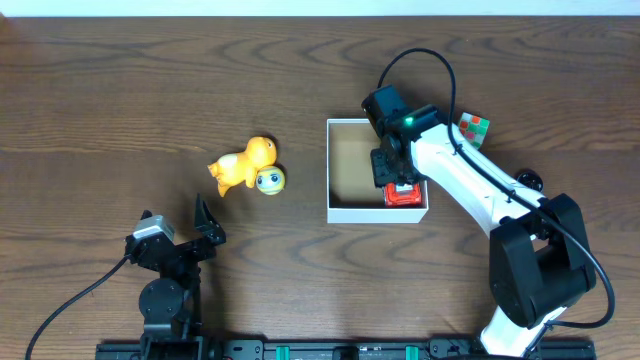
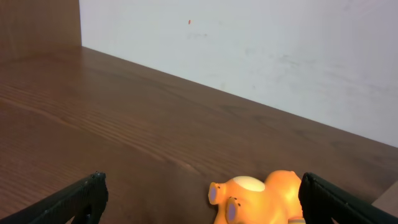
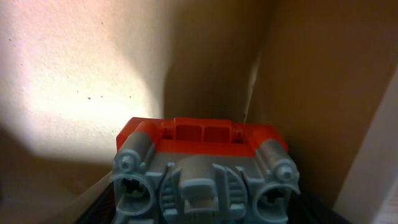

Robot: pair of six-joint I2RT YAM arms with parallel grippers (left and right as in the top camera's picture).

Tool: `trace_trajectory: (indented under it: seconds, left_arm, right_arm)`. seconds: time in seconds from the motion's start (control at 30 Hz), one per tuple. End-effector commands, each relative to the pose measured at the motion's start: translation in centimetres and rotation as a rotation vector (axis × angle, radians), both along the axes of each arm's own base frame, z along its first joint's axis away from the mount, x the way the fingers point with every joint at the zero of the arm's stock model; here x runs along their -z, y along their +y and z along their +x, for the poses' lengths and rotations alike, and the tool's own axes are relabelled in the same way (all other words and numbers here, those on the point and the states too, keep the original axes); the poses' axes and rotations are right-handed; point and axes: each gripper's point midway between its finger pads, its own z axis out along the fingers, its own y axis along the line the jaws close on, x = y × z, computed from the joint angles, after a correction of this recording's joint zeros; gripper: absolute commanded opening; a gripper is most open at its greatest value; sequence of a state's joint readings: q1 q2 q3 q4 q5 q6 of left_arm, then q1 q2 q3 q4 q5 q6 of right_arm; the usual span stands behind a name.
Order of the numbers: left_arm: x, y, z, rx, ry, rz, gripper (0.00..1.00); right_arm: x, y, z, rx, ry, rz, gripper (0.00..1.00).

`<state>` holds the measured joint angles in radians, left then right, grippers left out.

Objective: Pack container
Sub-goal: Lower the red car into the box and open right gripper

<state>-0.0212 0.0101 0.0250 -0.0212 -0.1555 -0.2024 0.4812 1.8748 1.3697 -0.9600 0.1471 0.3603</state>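
Observation:
The container is a shallow white box with a tan cardboard inside, right of the table's middle. My right gripper reaches down into its front right corner and is shut on a red toy with a grey underside. In the right wrist view the toy fills the space between the fingers, close to the cardboard floor and wall. An orange animal toy with a round yellow-green piece lies left of the box. My left gripper is open and empty at the front left; the orange toy lies ahead of its fingers.
A small multicoloured cube lies on the table right of the box, behind my right arm. The table is dark brown wood. A pale wall stands beyond the table's far edge in the left wrist view.

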Motion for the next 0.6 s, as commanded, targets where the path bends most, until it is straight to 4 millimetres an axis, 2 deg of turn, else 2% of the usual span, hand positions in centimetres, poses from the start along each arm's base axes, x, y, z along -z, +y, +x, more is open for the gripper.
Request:
trace_trajectory:
  seconds: [0.0, 0.1, 0.33, 0.57]
  left_arm:
    - [1.72, 0.15, -0.07, -0.005, 0.053, 0.018, 0.98]
    - [1.72, 0.15, -0.07, -0.005, 0.053, 0.018, 0.98]
    - [1.72, 0.14, -0.07, -0.004, 0.053, 0.018, 0.98]
    - [1.72, 0.15, -0.07, -0.005, 0.053, 0.018, 0.98]
  right_arm:
    - [0.92, -0.09, -0.77, 0.027, 0.027, -0.008, 0.54]
    - [1.07, 0.07, -0.98, 0.027, 0.037, 0.003, 0.57]
    - [1.03, 0.29, -0.57, 0.027, 0.02, 0.012, 0.75]
    - [1.04, 0.47, -0.5, 0.026, 0.018, 0.022, 0.77]
